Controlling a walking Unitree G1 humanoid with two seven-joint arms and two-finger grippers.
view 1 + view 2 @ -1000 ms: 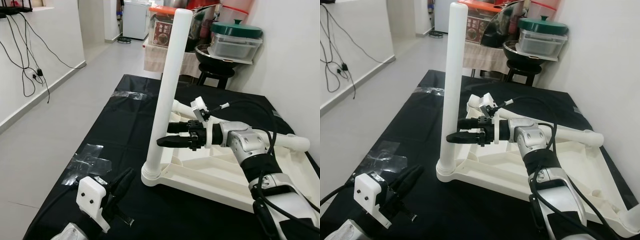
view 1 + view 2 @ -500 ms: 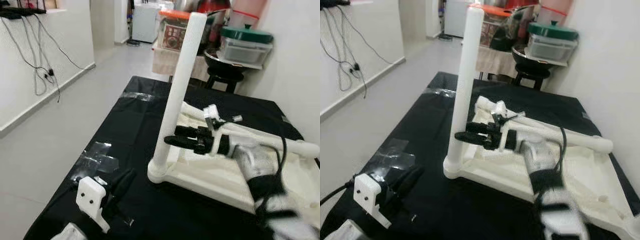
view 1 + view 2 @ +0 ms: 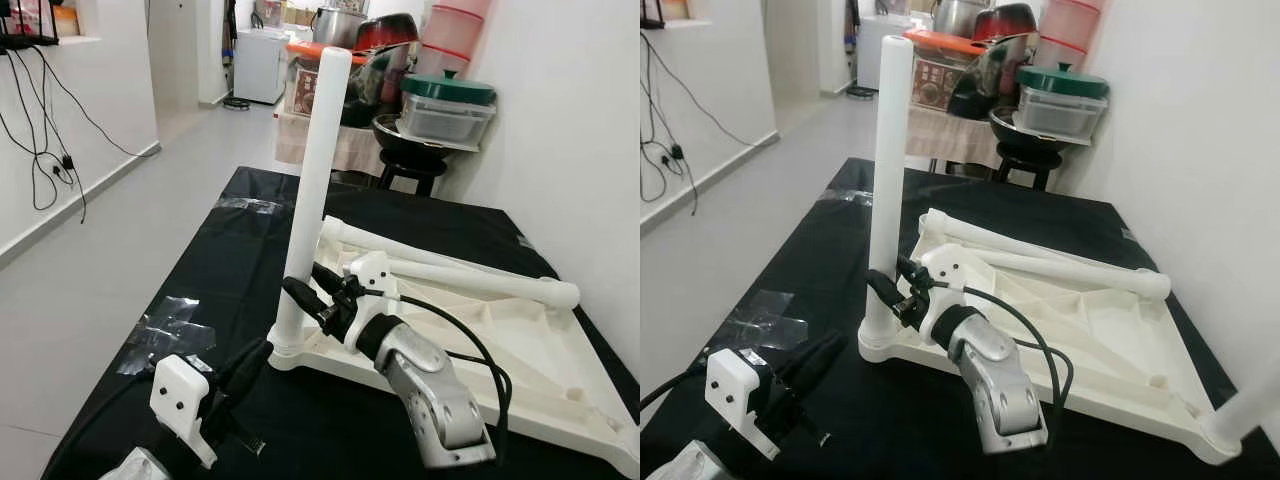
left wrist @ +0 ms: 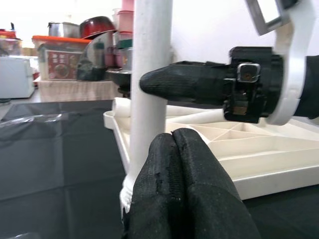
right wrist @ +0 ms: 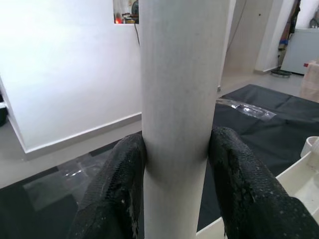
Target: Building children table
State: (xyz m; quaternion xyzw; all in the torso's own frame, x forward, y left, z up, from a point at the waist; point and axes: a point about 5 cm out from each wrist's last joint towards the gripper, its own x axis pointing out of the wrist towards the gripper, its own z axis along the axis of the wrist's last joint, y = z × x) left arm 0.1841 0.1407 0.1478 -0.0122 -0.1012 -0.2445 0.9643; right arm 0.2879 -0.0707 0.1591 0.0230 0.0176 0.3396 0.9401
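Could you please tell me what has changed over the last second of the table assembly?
The right gripper has slid down the upright table leg and now clamps it just above the base, one finger on each side. The leg still stands in the corner of the upside-down tabletop, and the left gripper stays low beside it, shut.

White walls (image 3: 570,120) and pale floor (image 3: 90,270) surround stacked pots (image 3: 445,105) beyond dangling cables (image 3: 40,150).

White table leg (image 3: 318,180), black cloth (image 3: 230,250).
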